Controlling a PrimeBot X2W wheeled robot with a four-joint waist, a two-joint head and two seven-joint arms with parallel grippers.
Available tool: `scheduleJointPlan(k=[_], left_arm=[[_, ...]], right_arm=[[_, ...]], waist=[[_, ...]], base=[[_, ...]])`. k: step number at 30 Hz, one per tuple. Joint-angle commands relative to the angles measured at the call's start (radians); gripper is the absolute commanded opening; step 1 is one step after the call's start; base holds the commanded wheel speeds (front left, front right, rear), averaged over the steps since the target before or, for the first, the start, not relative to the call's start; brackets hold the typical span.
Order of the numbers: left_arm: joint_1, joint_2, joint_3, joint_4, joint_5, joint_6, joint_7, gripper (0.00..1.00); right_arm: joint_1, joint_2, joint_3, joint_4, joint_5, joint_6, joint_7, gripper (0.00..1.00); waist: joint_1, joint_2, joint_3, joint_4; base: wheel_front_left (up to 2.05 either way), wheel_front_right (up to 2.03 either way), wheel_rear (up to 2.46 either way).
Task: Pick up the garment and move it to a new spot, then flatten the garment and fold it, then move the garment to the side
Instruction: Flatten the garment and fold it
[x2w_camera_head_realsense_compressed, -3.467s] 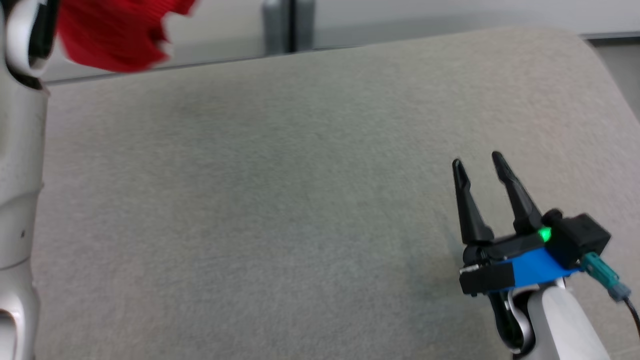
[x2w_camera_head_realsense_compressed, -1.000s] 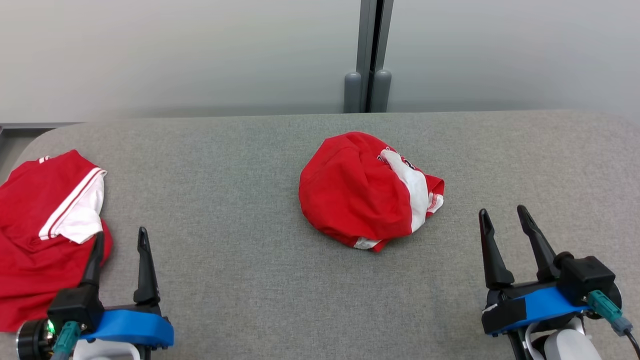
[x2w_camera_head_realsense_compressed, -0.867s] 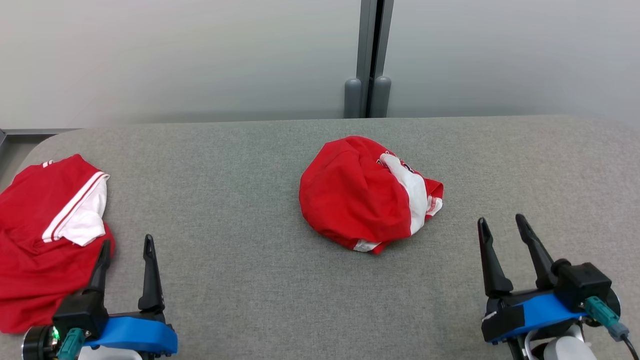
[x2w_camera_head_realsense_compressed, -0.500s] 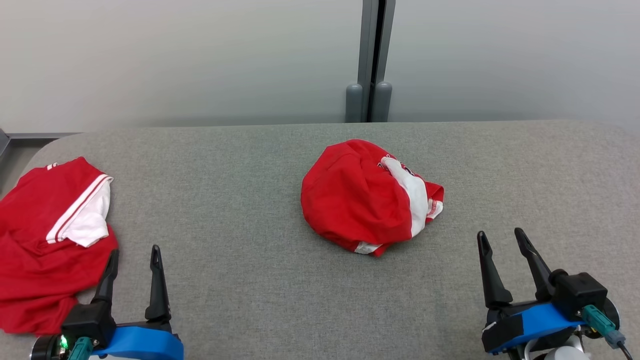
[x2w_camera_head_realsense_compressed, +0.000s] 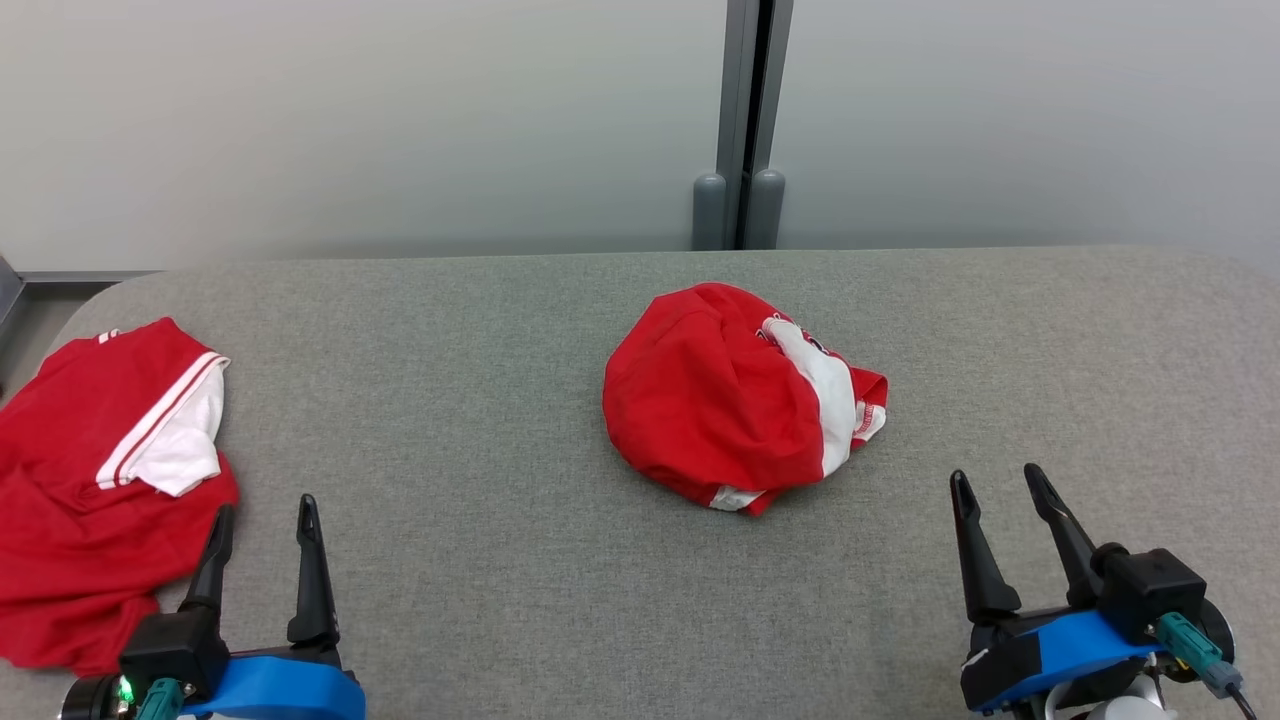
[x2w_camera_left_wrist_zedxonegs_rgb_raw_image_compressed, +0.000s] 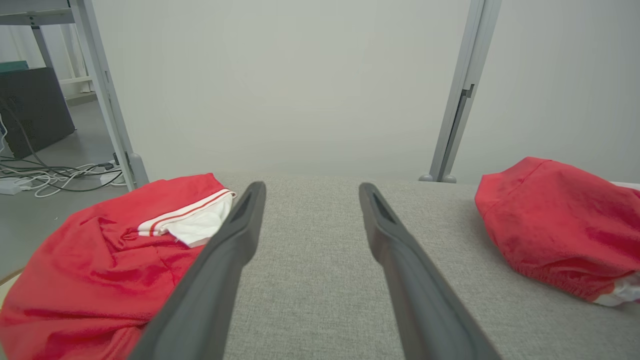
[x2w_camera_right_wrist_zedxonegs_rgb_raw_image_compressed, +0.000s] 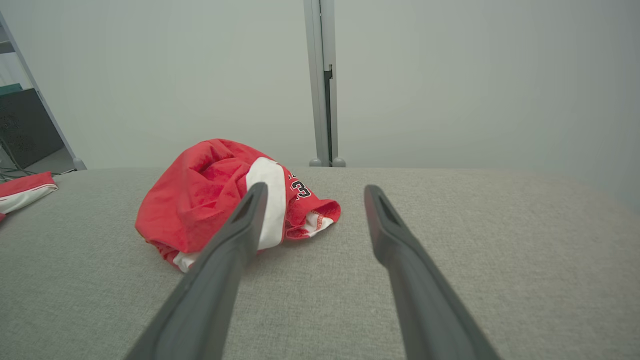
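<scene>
**Both end effectors empty and parted; garment bunched at the middle of the bench.**

Head view: the garment (x2w_camera_head_realsense_compressed: 720, 400), red with a white panel, lies crumpled mid-bench (x2w_camera_head_realsense_compressed: 480, 330). My left end effector (x2w_camera_head_realsense_compressed: 265, 505) is well off to its near left and my right end effector (x2w_camera_head_realsense_compressed: 994, 474) is near its near right, each with fingers moderately apart and holding nothing. A second red garment (x2w_camera_head_realsense_compressed: 90, 480) lies far to the left of the garment, at the bench edge. Left wrist view: the garment sits right of my fingers, with bare bench between. Right wrist view: the finger at that view's left crosses in front of its white panel. I judge flattening comes next: grip two separate hems and draw them apart, low. Open bench surrounds the garment, so keep pulls short of the rear edge and the second red garment.
</scene>
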Motion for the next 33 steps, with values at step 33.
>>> scheduleJointPlan(k=[33], left_arm=[[-0.058,-0.024,0.019,-0.005,0.051,-0.026,-0.005,1.00]], right_arm=[[-0.298,-0.005,0.098,0.237,-0.094,0.000,-0.004,1.00]], waist=[[0.0000,0.0000,0.047,0.053]], base=[[0.00,0.00,0.00]])
